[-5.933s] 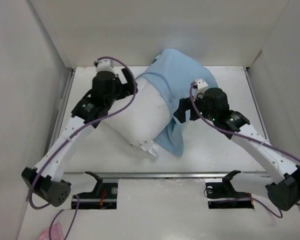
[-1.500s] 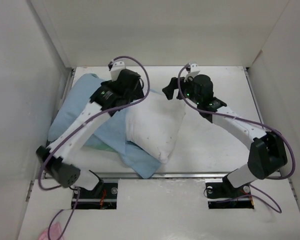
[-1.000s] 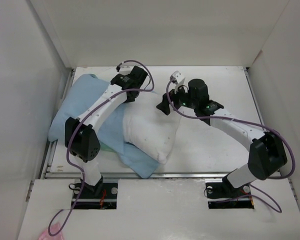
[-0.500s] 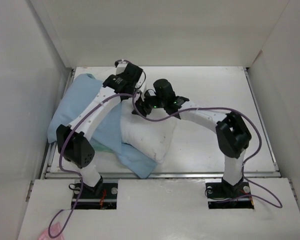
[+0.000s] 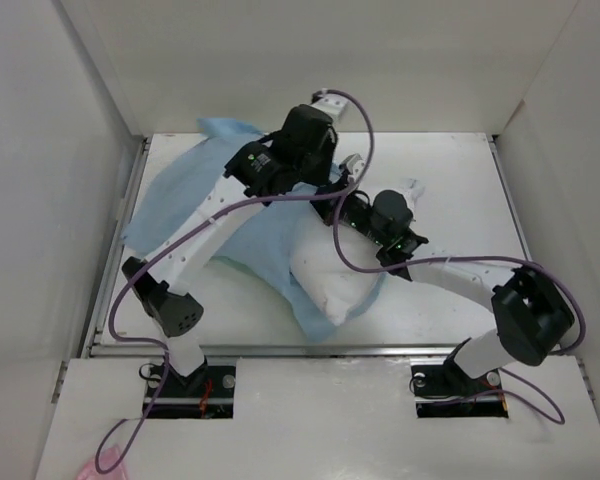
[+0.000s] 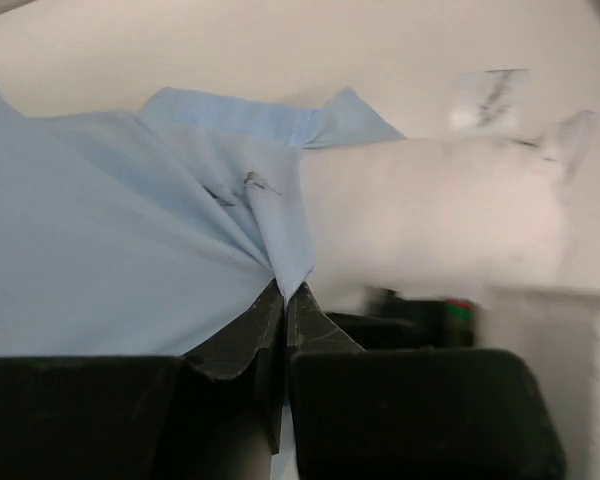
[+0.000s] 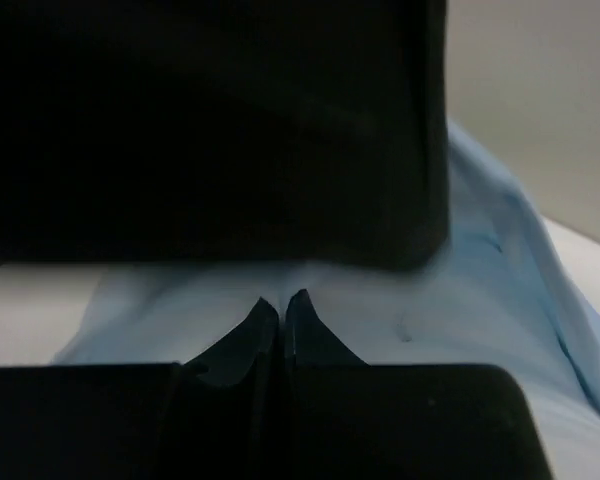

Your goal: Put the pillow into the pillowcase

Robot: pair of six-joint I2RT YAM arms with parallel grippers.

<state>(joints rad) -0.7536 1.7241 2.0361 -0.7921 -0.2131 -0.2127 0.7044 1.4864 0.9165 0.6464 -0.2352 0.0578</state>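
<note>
1. The left gripper (image 6: 283, 292) is pinching a fold of the pale blue pillowcase (image 6: 100, 240), its jaws closed tight on the cloth.
2. The right gripper (image 7: 282, 302) is pressing its tips together against blue cloth; I cannot tell whether any is caught.
3. The pillow (image 5: 335, 270) is lying mid-table (image 5: 450, 180), with the pillowcase lapping its left side and near edge.

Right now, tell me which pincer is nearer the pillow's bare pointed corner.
Right, narrowly. The right pincer sits shut over the pillow, toward its bare corner. The left pincer, pinching the pillowcase edge, is just past it, farther from that corner.
</note>
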